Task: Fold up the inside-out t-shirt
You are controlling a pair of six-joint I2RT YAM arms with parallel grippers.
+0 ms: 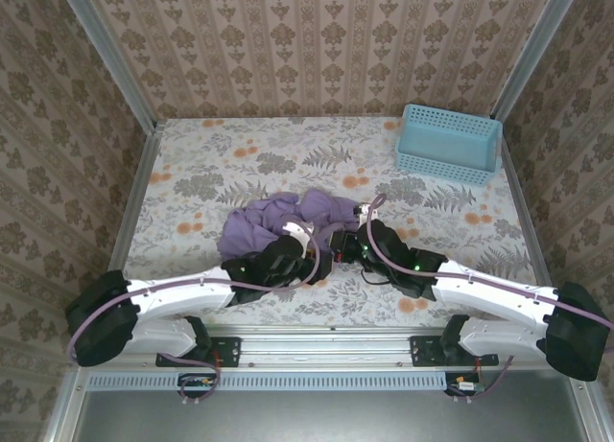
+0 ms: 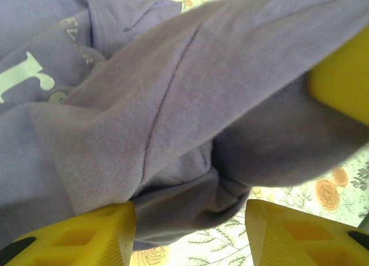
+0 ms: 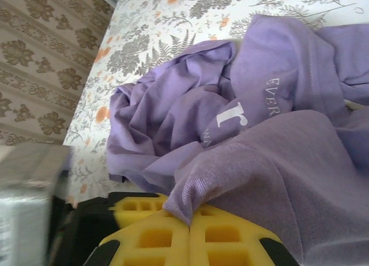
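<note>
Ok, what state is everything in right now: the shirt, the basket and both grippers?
t-shirt: crumpled in a heap, not yet folded, some white lettering showing.
blue basket: upright, empty, at the far right corner.
left gripper: open, cloth draped between the jaws.
right gripper: shut on an edge of the t-shirt.

Lettering [image 2: 22, 75] on the t-shirt [image 2: 190, 104] is cut by the left edge, and a grey block [image 3: 29, 202] is unrecognisably blurred.

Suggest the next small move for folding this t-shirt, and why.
Probably move the left end effector to an edge and close: it stands open astride a bunched fold of the lavender t-shirt, while the right end effector pinches an edge. Two edge grips could spread it.
</note>
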